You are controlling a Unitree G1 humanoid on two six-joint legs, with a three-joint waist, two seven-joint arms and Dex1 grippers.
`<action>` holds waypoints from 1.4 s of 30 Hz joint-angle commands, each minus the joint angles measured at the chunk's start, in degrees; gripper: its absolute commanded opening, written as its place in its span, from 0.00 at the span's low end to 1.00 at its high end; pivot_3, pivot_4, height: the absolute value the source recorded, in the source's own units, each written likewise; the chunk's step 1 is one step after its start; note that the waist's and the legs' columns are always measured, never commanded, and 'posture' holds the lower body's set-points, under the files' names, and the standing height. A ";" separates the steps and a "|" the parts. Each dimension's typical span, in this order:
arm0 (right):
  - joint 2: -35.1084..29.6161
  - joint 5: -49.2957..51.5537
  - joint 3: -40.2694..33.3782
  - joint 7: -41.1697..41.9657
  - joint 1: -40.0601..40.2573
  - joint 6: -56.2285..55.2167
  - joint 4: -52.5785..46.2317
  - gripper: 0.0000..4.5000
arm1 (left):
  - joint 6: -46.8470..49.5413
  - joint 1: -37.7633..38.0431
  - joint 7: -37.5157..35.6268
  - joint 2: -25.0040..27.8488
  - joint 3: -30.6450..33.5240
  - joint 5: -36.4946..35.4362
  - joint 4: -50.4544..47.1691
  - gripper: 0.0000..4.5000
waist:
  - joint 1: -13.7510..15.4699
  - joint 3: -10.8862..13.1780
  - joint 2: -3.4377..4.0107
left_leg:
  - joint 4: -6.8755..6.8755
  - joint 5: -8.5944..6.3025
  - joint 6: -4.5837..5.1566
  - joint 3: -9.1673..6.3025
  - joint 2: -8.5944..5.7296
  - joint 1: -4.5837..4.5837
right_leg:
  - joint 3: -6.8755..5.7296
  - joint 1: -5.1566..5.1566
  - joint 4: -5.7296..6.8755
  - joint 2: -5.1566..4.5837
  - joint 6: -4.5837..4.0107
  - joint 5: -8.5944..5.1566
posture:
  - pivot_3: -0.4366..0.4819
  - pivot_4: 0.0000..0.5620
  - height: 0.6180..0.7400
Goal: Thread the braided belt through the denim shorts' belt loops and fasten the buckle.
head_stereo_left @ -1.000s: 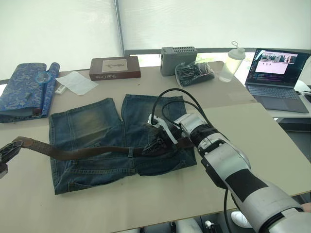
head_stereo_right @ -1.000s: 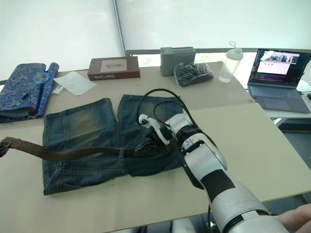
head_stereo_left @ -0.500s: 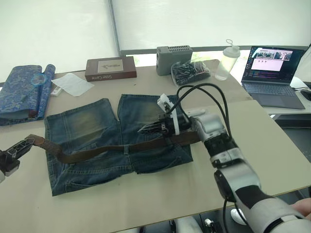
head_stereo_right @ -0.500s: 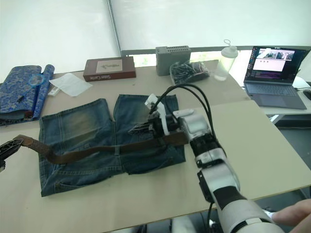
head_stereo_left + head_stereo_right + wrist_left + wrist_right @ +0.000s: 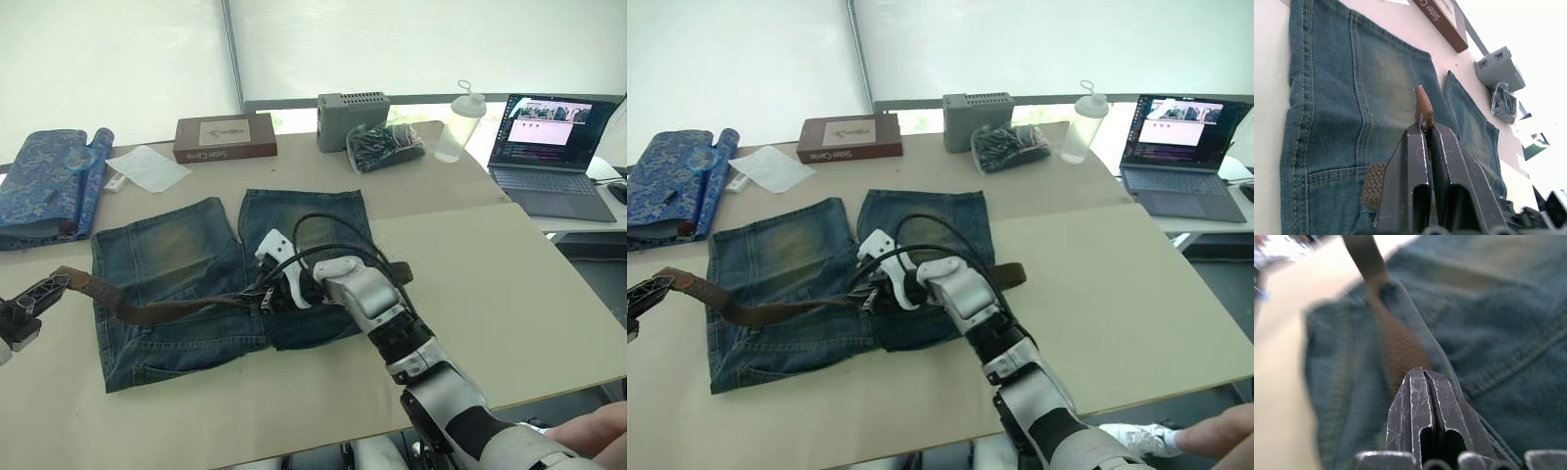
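Shorts: denim shorts (image 5: pixel 186 279) lay flat at centre-left of the bench (image 5: pixel 490 264), waistband twd the near edge.
Belt: braided belt (image 5: pixel 167 308) ran along the waistband; one end stuck out past the shorts' right side, the other rose off the left side twd the bench's left edge.
L claw: left claw (image 5: pixel 1424 128) closed on the belt's raised tip, held above the bench near its left edge.
R claw: right claw (image 5: pixel 1422 377) fingers together, tip at the waistband mid-shorts, beside belt and denim; whether it pinched anything couldn't be told.
Buckle: not made out.
Risk 1: pull from the L claw could drag the whole shorts sideways, since nothing clearly pins them.
Risk 2: tip grip is thin; belt may slip out under tension.
Risk 3: R claw could bunch the denim and close a loop.
Surface: pale matte bench, a seam running across.
Room: white blinds behind; far edge held a book (image 5: pixel 224 137), grey box (image 5: pixel 353 106), bottle (image 5: pixel 456 124), laptop (image 5: pixel 554 147); patterned cloth (image 5: pixel 44 191) at far left.
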 commanded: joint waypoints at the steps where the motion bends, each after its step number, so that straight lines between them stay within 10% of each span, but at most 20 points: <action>1: 0.59 -2.60 0.24 -2.71 -1.06 -5.93 8.28 0.00 | -0.20 0.78 0.21 -0.02 2.66 -1.58 -2.53 0.00 | -0.02 -0.02 -0.04 | -0.01 0.00 0.00 0.00 0.00 0.04 | -0.01 0.03 0.00 0.00 0.00 0.00 | 0.48 0.27 1.00; 3: -0.21 0.85 -2.43 1.56 -1.75 -6.80 5.80 0.00 | -0.44 1.63 0.53 -0.40 3.14 -2.00 -3.33 0.00 | -0.04 -0.04 -0.07 | -0.01 0.00 0.00 0.00 0.00 0.05 | -0.03 0.05 -0.01 0.00 -0.01 0.00 | 0.48 0.27 1.00; 10: -4.11 9.19 -3.57 11.82 -3.16 0.42 -9.59 0.50 | -1.11 2.15 1.19 -1.16 3.07 -2.40 -4.20 0.00 | 0.11 -0.08 -0.14 | 0.01 -0.01 0.07 -0.01 0.00 -0.05 | -0.08 0.01 -0.04 0.00 -0.01 0.00 | 0.48 0.27 1.00; 22: -4.34 -1.59 7.84 12.01 -10.04 -7.03 0.99 0.50 | -0.70 0.69 -0.40 -0.90 1.50 -0.52 -3.86 0.00 | 0.07 -0.09 -0.16 | 0.01 0.02 0.00 -0.02 0.02 -0.04 | -0.17 -0.02 -0.02 -0.01 -0.05 0.02 | 0.48 0.27 1.00; 30: -0.41 3.75 3.17 22.57 -16.83 -2.29 13.86 0.02 | -0.67 1.75 -1.50 -1.70 1.75 -0.02 -4.67 0.00 | -0.02 -0.08 -0.15 | 0.00 0.02 0.01 -0.02 0.03 -0.04 | -0.17 -0.02 -0.03 0.01 -0.07 0.02 | 0.48 0.27 1.00; 42: 2.23 4.72 -1.49 40.86 -26.25 5.08 37.72 0.02 | -0.35 3.58 -2.67 0.17 5.76 -0.44 -2.15 0.00 | -0.10 -0.04 -0.08 | 0.00 -0.01 0.04 -0.02 0.03 -0.06 | -0.17 -0.04 -0.02 0.01 -0.08 0.03 | 0.48 0.27 1.00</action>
